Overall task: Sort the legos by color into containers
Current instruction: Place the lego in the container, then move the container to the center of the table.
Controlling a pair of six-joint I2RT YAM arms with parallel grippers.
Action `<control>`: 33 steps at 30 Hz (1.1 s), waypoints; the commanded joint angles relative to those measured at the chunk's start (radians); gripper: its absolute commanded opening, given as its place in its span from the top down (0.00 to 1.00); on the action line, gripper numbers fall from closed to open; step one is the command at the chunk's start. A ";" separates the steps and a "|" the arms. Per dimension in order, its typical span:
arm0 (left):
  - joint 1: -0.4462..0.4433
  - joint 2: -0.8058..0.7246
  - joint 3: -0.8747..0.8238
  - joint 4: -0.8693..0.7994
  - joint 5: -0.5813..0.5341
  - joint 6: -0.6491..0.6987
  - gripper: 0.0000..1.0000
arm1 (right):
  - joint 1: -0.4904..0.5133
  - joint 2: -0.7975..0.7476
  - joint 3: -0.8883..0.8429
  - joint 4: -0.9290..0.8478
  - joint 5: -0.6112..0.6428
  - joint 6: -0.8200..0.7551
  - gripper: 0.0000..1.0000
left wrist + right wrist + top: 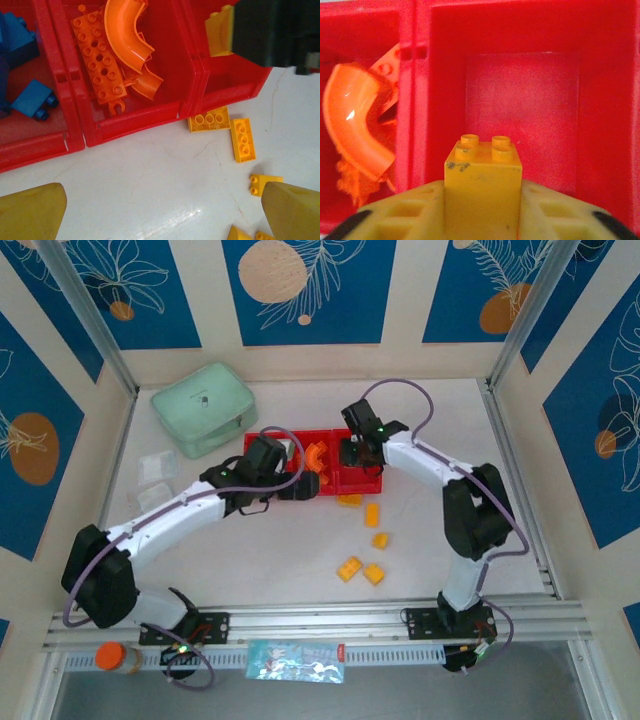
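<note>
Yellow block (482,175), base hidden, is grasped by right claw (482,200); left claw (162,215), released, is cropped at 6 o'clock.

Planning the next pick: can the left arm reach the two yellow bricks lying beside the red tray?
Probably yes: the left pincer is open, and the yellow bricks lie on bare table just ahead of it, with nothing over them.

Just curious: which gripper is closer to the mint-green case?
Left. The left gripper hangs open at the middle of the red tray, right of the mint-green case; the right gripper holds a yellow block over the tray's farther end.
</note>
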 commanded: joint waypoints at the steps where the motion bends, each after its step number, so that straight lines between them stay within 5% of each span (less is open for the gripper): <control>1: 0.002 0.021 0.050 0.000 -0.017 0.020 0.01 | -0.027 0.029 0.061 -0.014 -0.031 -0.033 0.54; 4: 0.002 0.026 0.065 -0.009 -0.014 0.025 0.01 | -0.029 0.009 0.069 -0.027 -0.026 -0.045 0.45; 19: -0.009 -0.087 -0.036 -0.020 0.014 -0.008 0.01 | 0.067 -0.294 -0.306 -0.039 -0.083 0.025 0.31; 25: -0.013 -0.143 -0.114 0.003 -0.003 -0.053 0.01 | 0.106 -0.280 -0.410 0.050 -0.147 0.010 0.27; 33: -0.015 -0.173 -0.157 -0.010 -0.012 -0.067 0.01 | 0.132 -0.189 -0.389 0.089 -0.031 -0.039 0.17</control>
